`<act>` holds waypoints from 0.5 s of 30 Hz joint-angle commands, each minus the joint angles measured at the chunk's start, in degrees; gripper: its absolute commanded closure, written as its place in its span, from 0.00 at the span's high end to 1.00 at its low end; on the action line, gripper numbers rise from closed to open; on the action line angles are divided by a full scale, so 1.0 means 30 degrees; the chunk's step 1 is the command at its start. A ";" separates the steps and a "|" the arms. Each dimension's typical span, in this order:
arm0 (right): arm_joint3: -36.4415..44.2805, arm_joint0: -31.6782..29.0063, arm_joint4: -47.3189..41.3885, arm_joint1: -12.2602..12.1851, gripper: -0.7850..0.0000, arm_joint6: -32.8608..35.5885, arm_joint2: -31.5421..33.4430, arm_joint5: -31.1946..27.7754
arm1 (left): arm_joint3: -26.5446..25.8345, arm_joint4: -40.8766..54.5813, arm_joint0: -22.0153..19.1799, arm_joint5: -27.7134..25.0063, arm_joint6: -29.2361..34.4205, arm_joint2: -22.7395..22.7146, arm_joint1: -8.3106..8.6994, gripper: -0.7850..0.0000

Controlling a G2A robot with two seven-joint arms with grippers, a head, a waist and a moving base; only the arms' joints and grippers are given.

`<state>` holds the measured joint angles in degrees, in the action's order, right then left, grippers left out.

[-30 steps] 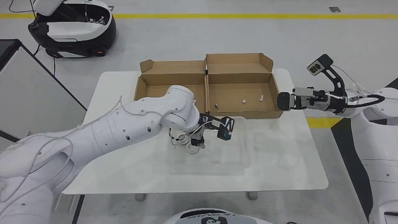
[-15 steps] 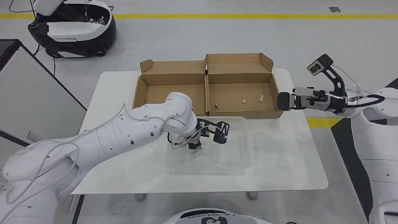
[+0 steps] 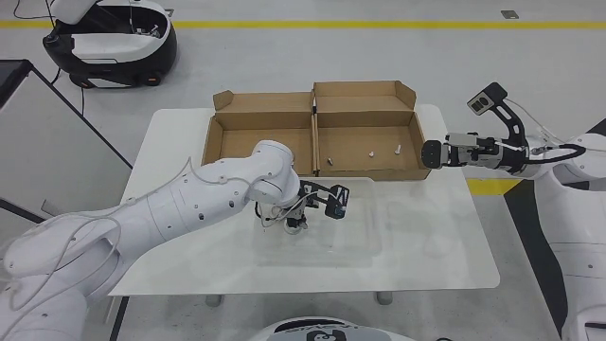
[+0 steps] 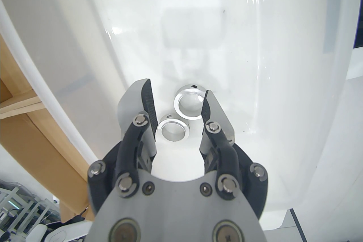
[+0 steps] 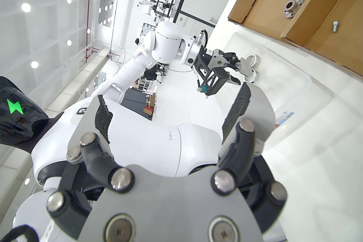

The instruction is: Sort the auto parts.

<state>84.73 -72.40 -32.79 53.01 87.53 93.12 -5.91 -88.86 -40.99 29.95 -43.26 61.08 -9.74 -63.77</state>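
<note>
Two silver metal rings (image 4: 189,102) (image 4: 173,129) lie side by side on the floor of a clear plastic tray (image 4: 297,61). My left gripper (image 4: 176,89) hangs open just over them, one finger on each side of the pair, touching neither. From above, the left gripper (image 3: 301,216) is over the tray's (image 3: 407,210) left end. My right gripper (image 5: 172,94) is open and holds nothing; it sits off the right end of the cardboard box (image 3: 417,172), at the table's right edge (image 3: 428,154). From the right wrist, the left gripper (image 5: 241,73) and the rings (image 5: 251,67) show farther off.
The two-compartment cardboard box (image 3: 312,114) stands at the back of the white table (image 3: 170,199). Its right compartment holds small bolts (image 3: 373,152); the left one holds a silver flanged part (image 5: 293,6). One bolt (image 5: 335,26) lies beyond the divider. Bare table lies right of the tray.
Compared with a second ago, my left gripper has shifted slightly left over the tray and the arm's elbow has swung. Only the left gripper's fingers moved in the last half second, opening. The right arm kept still.
</note>
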 commanded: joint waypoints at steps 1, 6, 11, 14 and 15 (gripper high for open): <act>0.0000 0.0000 0.0000 0.0000 1.00 0.0000 0.0000 0.0000 | -0.0003 0.0002 -0.0002 0.0000 0.0000 0.0000 0.0000 1.00; 0.0000 0.0000 0.0000 0.0000 1.00 0.0000 0.0000 0.0000 | -0.0005 -0.0043 0.0166 0.0119 -0.0308 -0.0035 0.0008 1.00; 0.0000 0.0000 0.0000 0.0000 1.00 0.0000 0.0000 0.0000 | -0.0033 0.0226 0.0291 -0.0193 -0.0220 -0.0296 0.0133 1.00; 0.0000 0.0000 0.0000 0.0000 1.00 0.0000 0.0000 0.0000 | -0.0089 0.0597 0.0161 0.0053 0.0033 -0.0178 0.0201 0.91; 0.0000 0.0000 0.0000 0.0000 1.00 0.0000 0.0000 0.0000 | -0.0159 0.0653 0.0070 0.0147 0.0127 -0.0062 0.0216 0.86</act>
<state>84.73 -72.40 -32.79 53.01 87.53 93.12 -5.91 -89.18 -39.23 30.39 -43.14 61.20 -10.26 -63.17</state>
